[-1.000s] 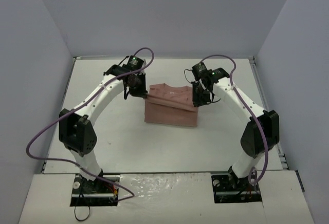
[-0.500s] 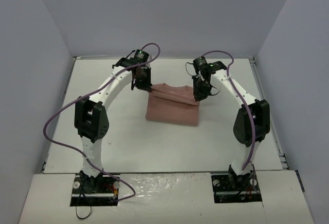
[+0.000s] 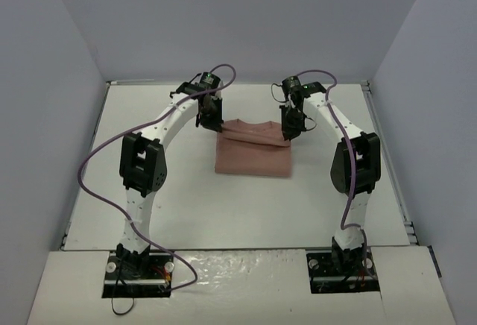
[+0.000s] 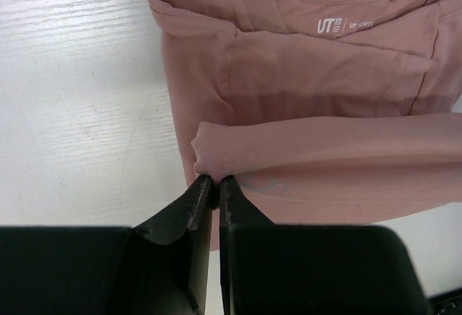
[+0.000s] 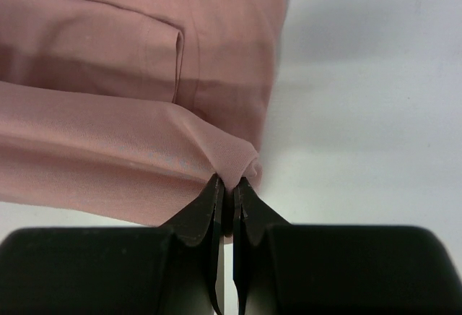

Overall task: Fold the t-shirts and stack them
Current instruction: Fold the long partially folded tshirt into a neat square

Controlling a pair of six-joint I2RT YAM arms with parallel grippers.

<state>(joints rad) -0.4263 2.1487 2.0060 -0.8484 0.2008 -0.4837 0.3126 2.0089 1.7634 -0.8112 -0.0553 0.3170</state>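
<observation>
The dusty-pink t-shirt (image 3: 252,153) lies partly folded on the white table, collar end toward the far wall. Its white neck label (image 4: 338,26) shows in the left wrist view. My left gripper (image 3: 215,127) is shut on the left corner of the lifted bottom hem (image 4: 209,149). On the other side my right gripper (image 3: 286,135) is shut on the hem's right corner (image 5: 234,163). Between them the hem stretches as a raised fold over the lower layers of the t-shirt (image 5: 94,55). Both grippers hang near the shirt's far end.
The white table (image 3: 171,206) is walled by grey panels on the left, the right and at the back. Purple cables (image 3: 97,168) loop off both arms. The arm bases sit at the near edge (image 3: 238,273).
Both grippers have carried the hem away from me toward the collar, so the lifted fold now lies farther back over the shirt. Both arms have stretched out farther.
</observation>
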